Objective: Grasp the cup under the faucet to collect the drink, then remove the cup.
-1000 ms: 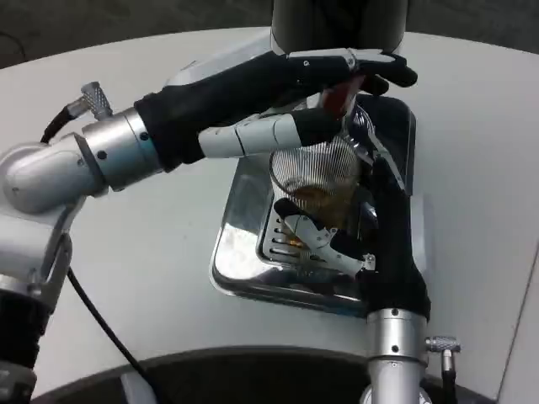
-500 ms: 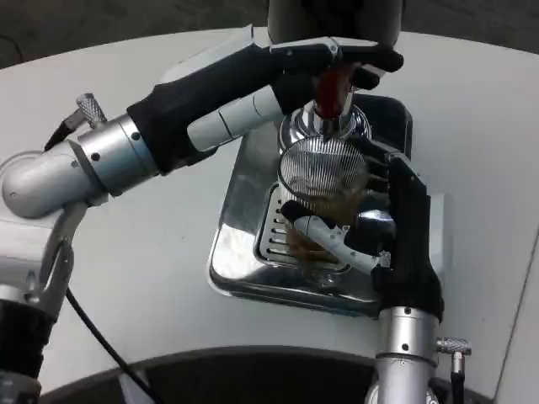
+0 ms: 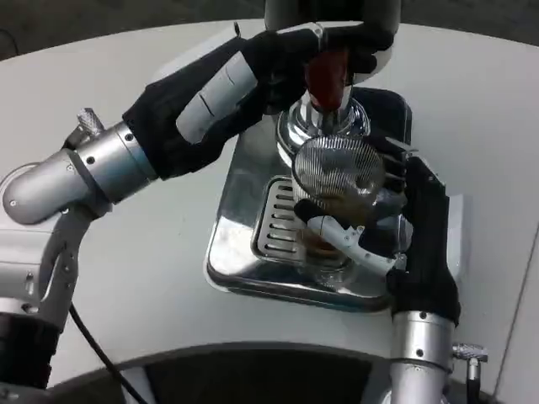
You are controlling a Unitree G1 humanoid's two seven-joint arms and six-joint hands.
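A clear ribbed glass cup [image 3: 337, 189] holding a little brown drink is lifted off the grille and tilted, its mouth facing me. My right hand [image 3: 396, 223] grips it, thumb across the front and fingers around the right side. The chrome faucet [image 3: 324, 118] with its red tap handle [image 3: 324, 71] stands just behind the cup. My left hand [image 3: 278, 63] reaches in from the left and its fingers hold the red handle.
A shiny steel drip tray [image 3: 240, 252] with a slotted grille [image 3: 278, 223] lies under the cup on the white round table [image 3: 143, 252]. The dispenser's dark body [image 3: 328, 13] rises at the top. The table's near edge curves along the bottom.
My right hand has drawn the cup a little right and toward me, tilting it more. My left arm has swung up and back, fingers staying on the red handle.
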